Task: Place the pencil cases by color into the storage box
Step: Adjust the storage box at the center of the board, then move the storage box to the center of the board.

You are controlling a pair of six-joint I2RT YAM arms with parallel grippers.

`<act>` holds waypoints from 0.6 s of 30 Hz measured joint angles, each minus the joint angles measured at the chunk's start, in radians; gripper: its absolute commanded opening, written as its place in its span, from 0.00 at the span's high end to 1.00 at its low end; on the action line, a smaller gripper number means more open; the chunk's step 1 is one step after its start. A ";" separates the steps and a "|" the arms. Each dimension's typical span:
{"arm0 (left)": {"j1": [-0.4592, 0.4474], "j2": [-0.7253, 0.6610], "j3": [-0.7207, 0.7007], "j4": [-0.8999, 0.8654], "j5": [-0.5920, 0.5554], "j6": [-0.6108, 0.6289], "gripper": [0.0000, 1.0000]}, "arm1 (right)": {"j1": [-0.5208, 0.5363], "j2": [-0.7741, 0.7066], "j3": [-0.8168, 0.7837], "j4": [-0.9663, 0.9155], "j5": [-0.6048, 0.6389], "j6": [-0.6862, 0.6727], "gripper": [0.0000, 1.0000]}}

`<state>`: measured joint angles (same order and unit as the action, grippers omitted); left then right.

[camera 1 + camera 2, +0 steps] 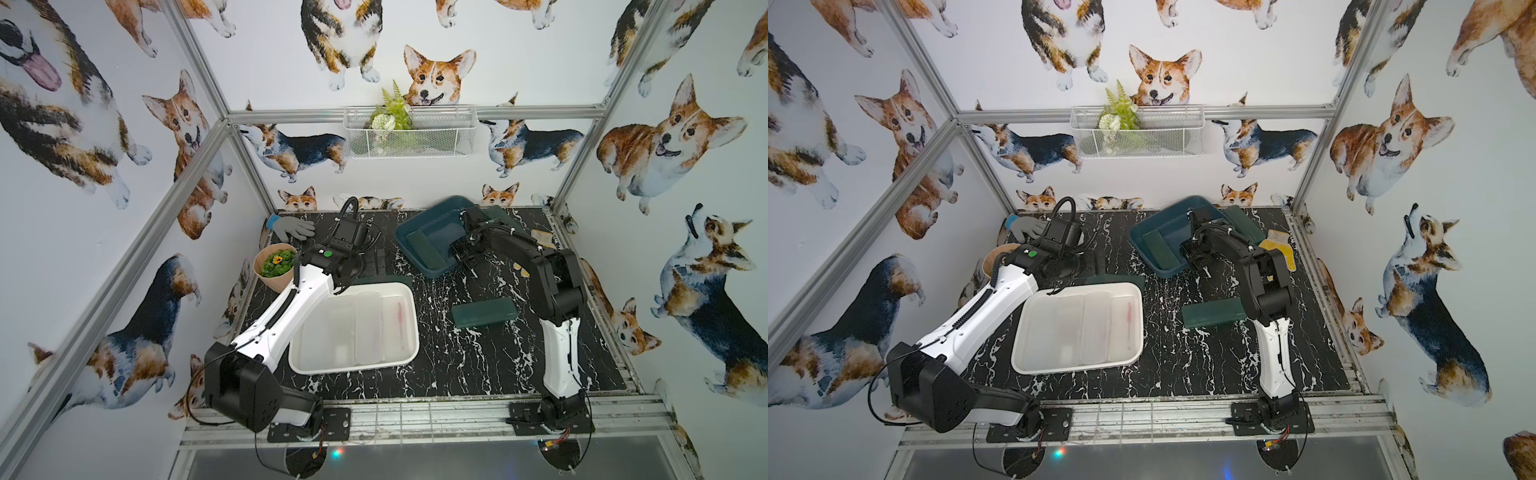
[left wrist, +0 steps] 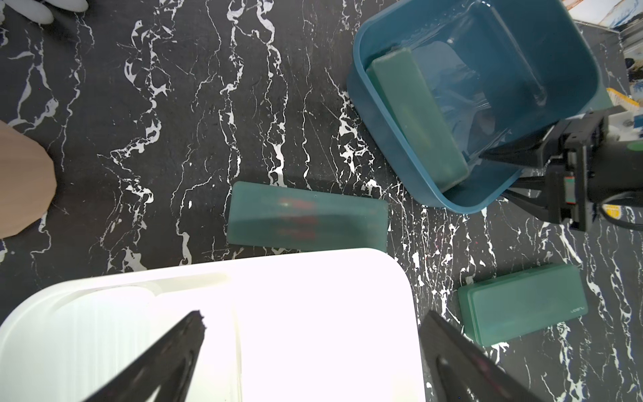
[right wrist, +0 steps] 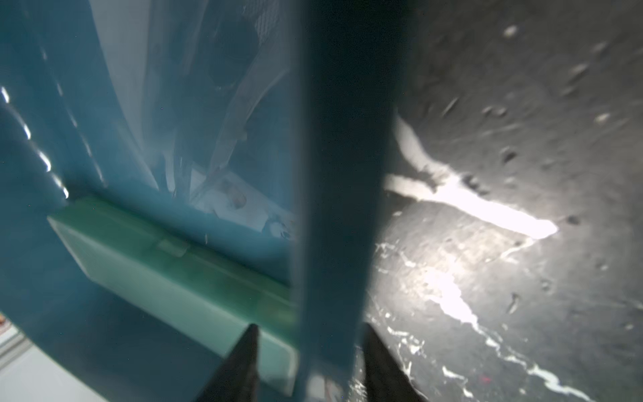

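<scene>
The dark green pencil case [image 3: 156, 275] stands on its long edge inside the blue storage box [image 1: 432, 212]. Its long axis runs straight toward the right gripper [image 3: 309, 327], with its near end just beside the inner finger. We see the jaws parted astride the box's glossy, smooth wall, pinching nothing. A second matte green case [image 1: 484, 312] lies flat on the marbled table [image 1: 457, 365], well apart from the gripper. The left gripper [image 2: 313, 348] hangs spread wide and empty above the white box [image 1: 374, 285].
</scene>
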<state>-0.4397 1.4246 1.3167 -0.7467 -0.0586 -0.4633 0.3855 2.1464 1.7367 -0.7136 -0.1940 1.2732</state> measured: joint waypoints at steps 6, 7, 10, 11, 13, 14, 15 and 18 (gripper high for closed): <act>0.016 0.036 0.016 -0.001 -0.009 0.019 0.00 | 0.003 -0.104 -0.017 -0.031 0.008 -0.105 0.23; 0.020 0.047 0.019 -0.002 -0.011 0.019 0.00 | 0.006 -0.128 -0.027 -0.031 0.011 -0.135 0.22; 0.027 0.084 0.032 -0.010 -0.011 0.022 0.00 | 0.035 -0.182 -0.029 -0.035 0.002 -0.241 0.21; 0.031 0.100 0.040 -0.014 -0.010 0.021 0.00 | 0.053 -0.200 -0.022 -0.034 -0.003 -0.303 0.21; 0.039 0.114 0.046 -0.019 0.000 0.008 0.00 | 0.089 -0.222 0.003 -0.042 -0.006 -0.409 0.21; 0.045 0.118 0.046 -0.023 0.002 -0.002 0.00 | 0.103 -0.232 0.008 -0.041 -0.012 -0.454 0.22; 0.053 0.119 0.046 -0.032 0.006 -0.014 0.00 | 0.116 -0.241 0.011 -0.043 -0.018 -0.495 0.22; 0.080 0.100 0.029 -0.054 0.027 -0.052 0.00 | 0.155 -0.262 0.011 -0.053 -0.051 -0.628 0.25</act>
<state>-0.3595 1.5249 1.3460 -0.8005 -0.0315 -0.5152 0.5407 1.8839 1.7473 -0.7670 -0.2455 0.6456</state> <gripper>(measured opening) 0.995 0.774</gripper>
